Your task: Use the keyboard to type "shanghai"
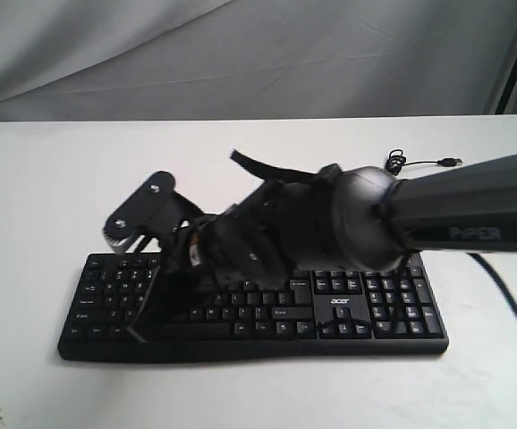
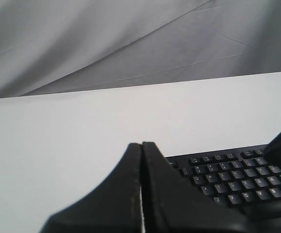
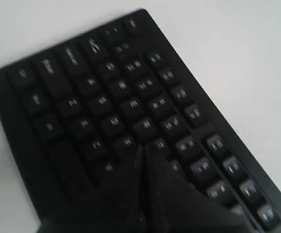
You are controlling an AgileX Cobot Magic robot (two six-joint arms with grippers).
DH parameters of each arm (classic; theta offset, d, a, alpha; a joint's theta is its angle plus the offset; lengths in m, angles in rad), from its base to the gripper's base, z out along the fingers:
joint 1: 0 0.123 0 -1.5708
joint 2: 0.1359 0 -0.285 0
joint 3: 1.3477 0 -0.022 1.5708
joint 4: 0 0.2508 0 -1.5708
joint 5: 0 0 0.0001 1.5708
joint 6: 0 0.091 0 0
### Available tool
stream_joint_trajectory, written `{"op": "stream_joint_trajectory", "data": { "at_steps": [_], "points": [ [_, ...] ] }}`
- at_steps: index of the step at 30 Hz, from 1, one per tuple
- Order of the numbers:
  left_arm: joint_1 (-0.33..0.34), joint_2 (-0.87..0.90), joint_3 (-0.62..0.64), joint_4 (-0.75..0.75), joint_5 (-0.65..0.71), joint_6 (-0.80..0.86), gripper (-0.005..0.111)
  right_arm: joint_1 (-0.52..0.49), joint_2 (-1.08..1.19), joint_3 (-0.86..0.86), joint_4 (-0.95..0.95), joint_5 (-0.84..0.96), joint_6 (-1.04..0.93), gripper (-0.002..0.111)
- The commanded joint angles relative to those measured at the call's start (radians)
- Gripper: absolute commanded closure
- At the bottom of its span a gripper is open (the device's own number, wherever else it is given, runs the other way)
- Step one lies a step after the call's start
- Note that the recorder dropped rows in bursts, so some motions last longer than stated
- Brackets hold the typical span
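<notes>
Below the right fingertips: the keyboard (image 3: 106, 97), with its letter rows directly under the tips; the legends there are too blurred to read.
Right gripper (image 3: 143, 151): fingers pressed together with nothing between them, tips down at a key in the left half of the board; I cannot tell whether they touch it.
Left gripper (image 2: 141, 145): fingers flat against each other and empty, over bare white table (image 2: 58, 145); the keyboard's end lies beyond the tips and off to one side, apart from them.
Keyboard look: wide, flat and black, with white legends, a number pad and a small white "acer" logo; a thin black cable (image 1: 419, 164) lies looped on the table behind it.
Keyboard axis: the long side runs across the exterior view, from the right fingertips out to the number-pad end beneath the right arm (image 1: 473, 214); the space-bar edge faces the camera.
</notes>
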Motion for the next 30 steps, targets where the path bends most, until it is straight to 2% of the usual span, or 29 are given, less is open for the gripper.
{"op": "stream_joint_trajectory", "data": {
  "at_steps": [1,7,30],
  "points": [
    [-0.004,-0.003,0.004,0.001,-0.003,-0.003,0.107,-0.026,-0.044,0.128,0.025,-0.091,0.006,0.108],
    [-0.004,-0.003,0.004,0.001,-0.003,-0.003,0.107,-0.026,-0.037,0.164,0.043,-0.158,0.006,0.108],
    [-0.004,-0.003,0.004,0.001,-0.003,-0.003,0.107,-0.017,-0.037,0.164,0.062,-0.155,0.006,0.108]
  ]
}}
